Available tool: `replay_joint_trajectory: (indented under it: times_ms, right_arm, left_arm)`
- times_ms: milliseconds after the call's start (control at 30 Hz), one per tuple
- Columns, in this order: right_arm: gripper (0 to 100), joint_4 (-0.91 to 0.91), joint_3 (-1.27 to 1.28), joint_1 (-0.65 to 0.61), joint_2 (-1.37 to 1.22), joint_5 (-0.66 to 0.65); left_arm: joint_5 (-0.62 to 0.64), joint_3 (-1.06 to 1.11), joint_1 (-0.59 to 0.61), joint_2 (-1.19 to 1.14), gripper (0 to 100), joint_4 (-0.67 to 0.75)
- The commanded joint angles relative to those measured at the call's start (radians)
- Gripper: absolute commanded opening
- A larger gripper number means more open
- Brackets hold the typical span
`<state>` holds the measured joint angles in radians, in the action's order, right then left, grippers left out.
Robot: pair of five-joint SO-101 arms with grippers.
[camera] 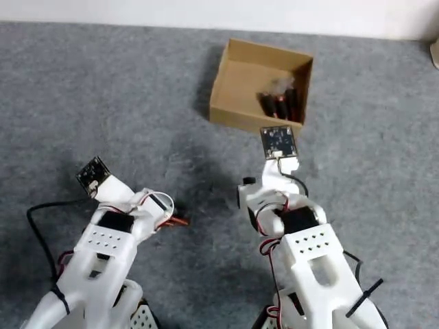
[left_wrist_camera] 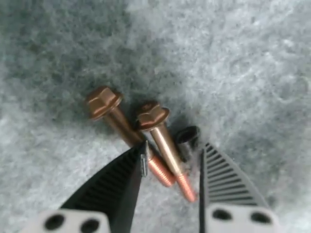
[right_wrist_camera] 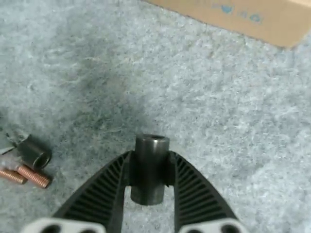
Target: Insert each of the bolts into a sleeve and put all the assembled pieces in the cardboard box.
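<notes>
So the left gripper (left_wrist_camera: pixel 174 154) sits open over two bolts (left_wrist_camera: pixel 163 136) lying close together on the desk (left_wrist_camera: pixel 243 58), with a loose sleeve (left_wrist_camera: pixel 188 138) just beside them. Closing now could grab both bolts or flick that sleeve away. The right gripper (right_wrist_camera: pixel 149 170) pinches a second sleeve (right_wrist_camera: pixel 151 145) upright near the cardboard box (camera: pixel 233 113), and any tilt there would probably jam the bolt going in.

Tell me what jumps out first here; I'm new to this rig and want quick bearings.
The right claw grips a black sleeve in front of the cardboard box, which holds dark pieces. The left claw hangs open over two copper bolts and a loose sleeve.
</notes>
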<state>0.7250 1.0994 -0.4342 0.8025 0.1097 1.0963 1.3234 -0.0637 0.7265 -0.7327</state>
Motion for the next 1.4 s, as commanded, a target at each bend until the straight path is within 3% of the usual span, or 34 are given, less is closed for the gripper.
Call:
replay_joint_trajectory:
  times_ms: [0, 367, 1133, 1200, 1333, 1367]
  right_arm:
    - [0.5, -0.035, -0.008, 0.013, 0.018, -0.012]
    - [0.5, -0.035, -0.008, 0.015, 0.018, -0.012]
    - [0.5, -0.035, -0.008, 0.016, 0.018, -0.012]
    - [0.5, -0.035, -0.008, 0.016, 0.018, -0.012]
    - [0.5, -0.036, -0.008, 0.016, 0.018, -0.012]
    - [0.5, -0.036, -0.008, 0.016, 0.018, -0.012]
  left_arm:
    - [0.005, -0.013, 0.031, -0.102, 17, 0.017]
    - [0.006, -0.193, 0.030, -0.349, 17, -0.080]
    - [0.002, -0.205, 0.062, -0.367, 16, -0.080]
    - [0.002, -0.223, 0.062, -0.367, 14, -0.103]
    - [-0.060, -0.259, 0.067, -0.369, 0, -0.137]
    - [-0.074, -0.259, 0.068, -0.369, 1, -0.137]
